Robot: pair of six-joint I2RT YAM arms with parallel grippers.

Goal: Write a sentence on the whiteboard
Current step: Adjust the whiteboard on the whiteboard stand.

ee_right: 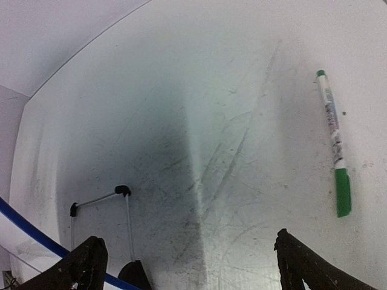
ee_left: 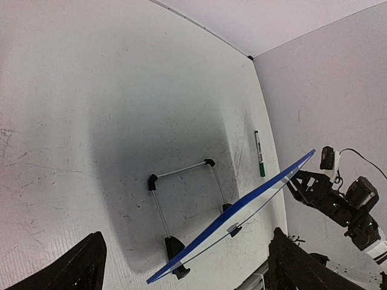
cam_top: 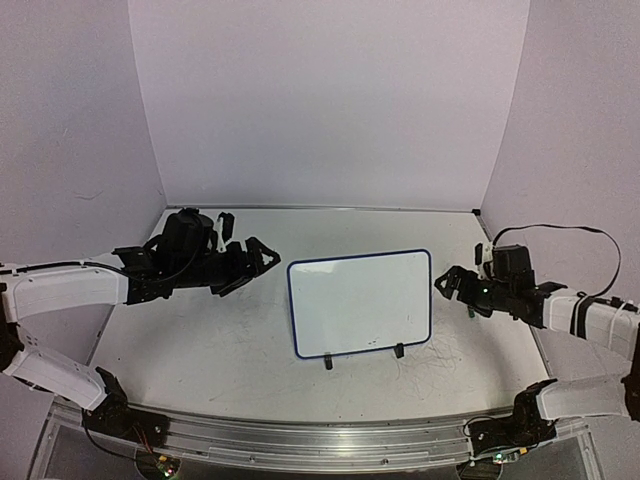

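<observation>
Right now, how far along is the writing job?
Done: nothing; the whiteboard is blank. In hand: nothing; left claw and right claw are open and empty. Left: picking up the green marker lying on the table, then writing the whole sentence.

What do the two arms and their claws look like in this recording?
Both arms have white, rounded shells with black joints. The left arm and right arm each end in a bulky black wrist and a black two-finger claw: left claw, right claw. A thin black cable loops over the right arm, whose wrist shows a small green light.
</observation>
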